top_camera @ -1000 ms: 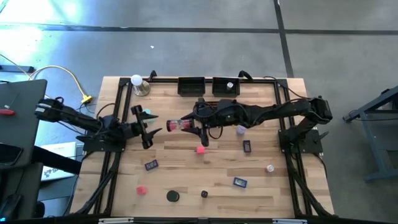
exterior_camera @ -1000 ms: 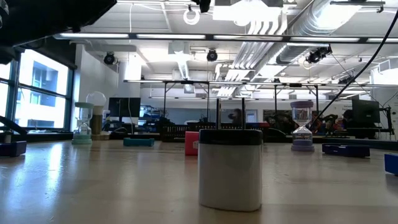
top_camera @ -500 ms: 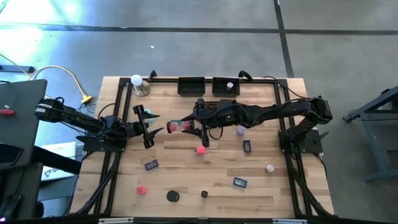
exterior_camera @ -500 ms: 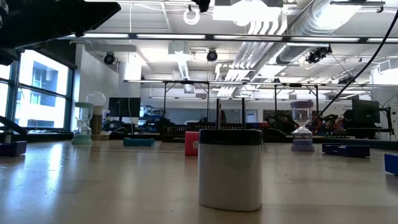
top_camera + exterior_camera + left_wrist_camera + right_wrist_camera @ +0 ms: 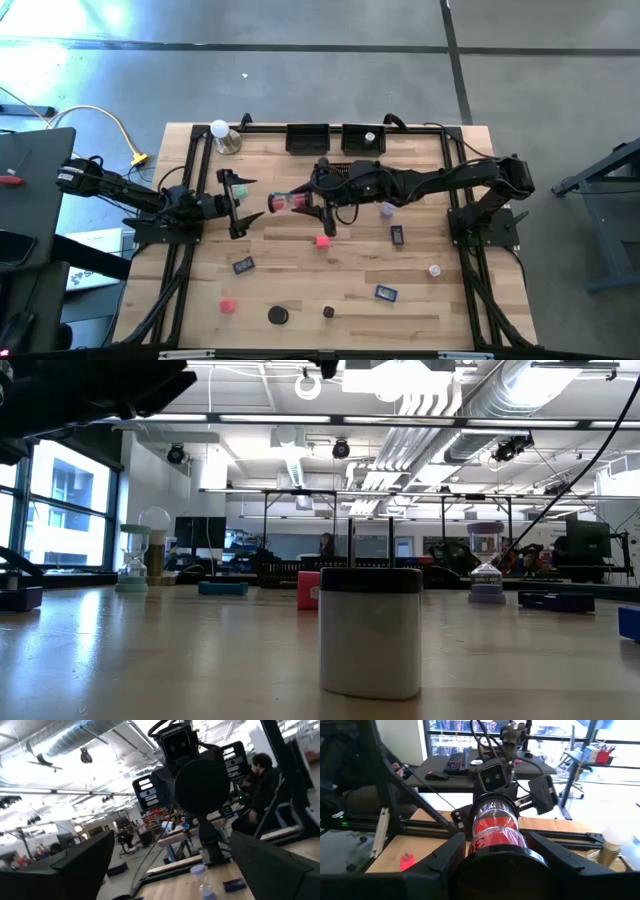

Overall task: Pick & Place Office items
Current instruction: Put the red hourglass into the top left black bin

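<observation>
Red sand shows in the clear hourglass (image 5: 281,202) that the right pincer (image 5: 300,203) clamps mid-worktop (image 5: 300,270). The left pincer (image 5: 238,203) stands spread just left of it, apart. Looks like a handover; next, carrying it toward a tray.

The bench (image 5: 300,280) is pale wood in narrow planks, framed by black rails; both arms are black; the right gripper (image 5: 300,203) holds a clear hourglass (image 5: 281,202) with red filling and black end caps; a pink-red cube (image 5: 323,241) lies below it; dark blue blocks (image 5: 243,265) have pale faces; a red piece (image 5: 228,306) and a black disc (image 5: 278,315) sit nearby; the ball (image 5: 219,129) is white.
</observation>
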Tool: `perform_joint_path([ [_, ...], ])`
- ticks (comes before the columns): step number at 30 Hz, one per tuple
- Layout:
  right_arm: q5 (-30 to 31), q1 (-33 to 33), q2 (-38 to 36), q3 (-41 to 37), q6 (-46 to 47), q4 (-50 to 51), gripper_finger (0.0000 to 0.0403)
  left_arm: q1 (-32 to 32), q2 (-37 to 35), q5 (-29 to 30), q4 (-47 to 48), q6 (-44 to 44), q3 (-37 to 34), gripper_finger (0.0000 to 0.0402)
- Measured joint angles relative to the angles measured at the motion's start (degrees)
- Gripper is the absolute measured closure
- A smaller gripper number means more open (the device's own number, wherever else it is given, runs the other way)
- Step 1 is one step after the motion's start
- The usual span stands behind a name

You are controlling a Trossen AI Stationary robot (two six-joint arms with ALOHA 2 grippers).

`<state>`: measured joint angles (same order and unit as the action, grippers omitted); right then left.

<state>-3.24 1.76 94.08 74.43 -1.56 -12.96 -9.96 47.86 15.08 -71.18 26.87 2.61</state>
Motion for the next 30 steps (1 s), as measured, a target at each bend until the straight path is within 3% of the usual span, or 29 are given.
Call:
perform_joint_path([
  [4, 1.9, 0.0, 0.0, 0.0, 0.0, -1.1, 0.0215, 0.0, 0.0, 0.0, -1.1, -1.5, 0.0, 0.0009],
  [11, 4.7, -0.1, 0.0, 0.0, 0.0, -1.4, 0.0215, 0.1, 1.3, -1.2, -1.3, 6.9, 0.0, 0.0009],
  [15, 4.4, -0.4, 0.0, 0.0, 1.1, -1.4, 0.0215, 0.1, 3.5, -3.9, -1.7, 12.4, 0.9, 0.0009],
  [20, 3.1, -0.7, 0.0, 0.0, 2.1, -1.0, 0.0215, 0.0, 6.3, -3.8, -6.6, 17.8, 2.5, 0.0009],
  [30, 3.0, -0.7, 0.0, 0.0, 3.3, -0.6, 0.0215, 0.1, 14.0, -4.0, -7.0, 24.6, 6.7, 0.0009],
])
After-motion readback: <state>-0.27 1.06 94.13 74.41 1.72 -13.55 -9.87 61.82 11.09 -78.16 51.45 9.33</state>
